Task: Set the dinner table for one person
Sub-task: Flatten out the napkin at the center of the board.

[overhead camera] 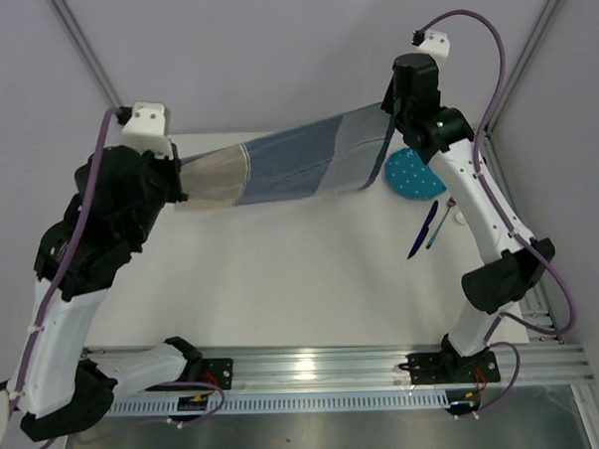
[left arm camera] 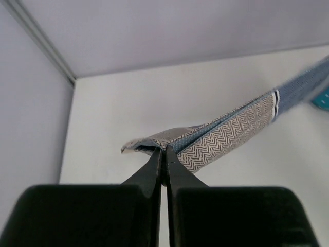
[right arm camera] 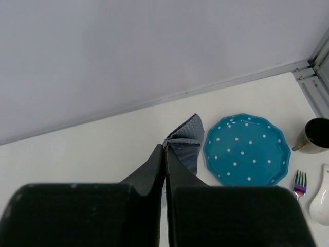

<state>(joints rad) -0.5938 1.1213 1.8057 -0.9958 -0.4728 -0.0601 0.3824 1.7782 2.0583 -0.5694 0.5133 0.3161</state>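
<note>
Left gripper (left arm camera: 163, 150) and right gripper (right arm camera: 164, 150) each pinch a mat (overhead camera: 297, 167) end; we'd lower both evenly, taut, onto the surface (overhead camera: 282, 280) below.

Placemat (overhead camera: 297, 165) taut btwn L arm (overhead camera: 110, 213) & R arm (overhead camera: 477, 197) over dinner table (overhead camera: 282, 285), teal plate (overhead camera: 412, 177) nearby

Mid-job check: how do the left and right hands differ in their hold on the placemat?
The left hand pinches the beige herringbone end of the placemat; the right hand pinches its blue end. The right hand sits beside the teal dotted plate; the left hand has only bare table near it. Both are shut on the placemat, stretched between them.
</note>
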